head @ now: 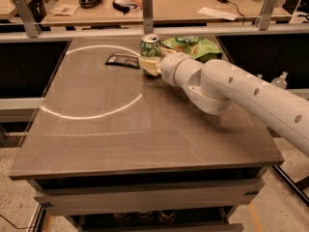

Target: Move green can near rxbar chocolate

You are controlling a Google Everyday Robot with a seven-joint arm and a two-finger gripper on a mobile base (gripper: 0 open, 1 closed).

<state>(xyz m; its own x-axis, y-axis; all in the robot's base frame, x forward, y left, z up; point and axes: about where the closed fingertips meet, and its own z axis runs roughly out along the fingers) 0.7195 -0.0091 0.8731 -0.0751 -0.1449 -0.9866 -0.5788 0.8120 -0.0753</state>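
The green can (150, 44) is upright at the far middle of the table, its silver top showing. My gripper (150, 65) is shut around the can's lower half, its pale fingers (147, 65) hiding part of the can's middle. The rxbar chocolate (122, 60), a flat dark bar, lies just left of the can, a short gap away. My white arm (241, 93) reaches in from the right.
A wide green snack bag (195, 46) lies right behind my wrist at the table's far edge. A bright ring of light crosses the grey table top (120, 139). A rail with metal posts (147, 6) runs behind the table, with a cluttered desk beyond.
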